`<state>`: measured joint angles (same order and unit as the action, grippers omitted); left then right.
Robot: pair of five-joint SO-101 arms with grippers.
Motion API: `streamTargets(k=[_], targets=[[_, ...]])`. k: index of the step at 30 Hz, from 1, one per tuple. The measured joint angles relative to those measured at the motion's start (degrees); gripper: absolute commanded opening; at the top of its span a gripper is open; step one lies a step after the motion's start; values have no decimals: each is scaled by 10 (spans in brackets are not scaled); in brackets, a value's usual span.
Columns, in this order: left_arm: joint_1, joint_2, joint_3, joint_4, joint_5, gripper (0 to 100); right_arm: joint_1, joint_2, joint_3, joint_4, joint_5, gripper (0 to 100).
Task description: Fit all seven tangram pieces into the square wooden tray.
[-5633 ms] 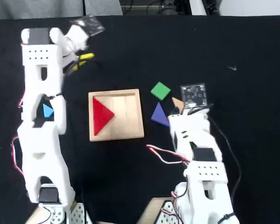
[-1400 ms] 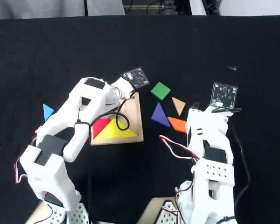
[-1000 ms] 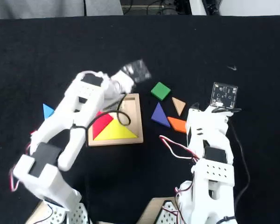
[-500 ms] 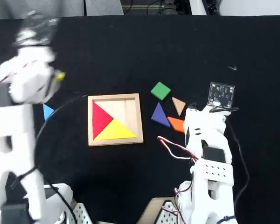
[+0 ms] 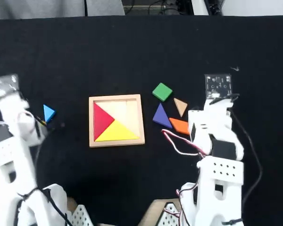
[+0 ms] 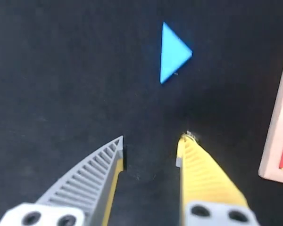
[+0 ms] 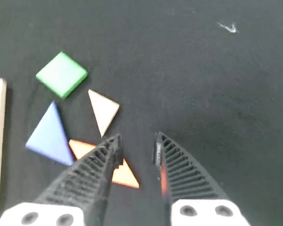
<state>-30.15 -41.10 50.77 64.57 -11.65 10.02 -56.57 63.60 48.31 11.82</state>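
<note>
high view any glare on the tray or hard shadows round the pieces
High view: the tray is evenly lit, no glare; the black cloth swallows any shadow round the green square. Left wrist view: no clear shadow by the blue triangle. Right wrist view: the pale fleck lies on the cloth, not glare.

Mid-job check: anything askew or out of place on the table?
Nothing stands out. The red triangle and yellow triangle lie flat in the tray; the blue triangle sits alone beyond its left side.

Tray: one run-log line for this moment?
tray: red triangle, yellow triangle in | loose: blue triangle, green square, purple triangle, tan triangle, orange piece | left gripper: open | right gripper: open
</note>
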Motion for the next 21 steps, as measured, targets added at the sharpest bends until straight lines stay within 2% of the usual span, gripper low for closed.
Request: streamTargets(k=[3, 6, 10, 15, 21], targets=[[16, -17, 91, -59, 8, 191, -1, 0, -32, 55, 47, 182], [33, -19, 129, -97, 32, 191, -12, 21, -40, 108, 135, 249], [37, -21, 179, -166, 64, 191, -30, 101, -40, 141, 270, 250], [37, -21, 221, -232, 69, 191, -41, 210, -73, 131, 340, 253], [37, -21, 229, -242, 69, 191, -62, 352, -136, 110, 395, 251]])
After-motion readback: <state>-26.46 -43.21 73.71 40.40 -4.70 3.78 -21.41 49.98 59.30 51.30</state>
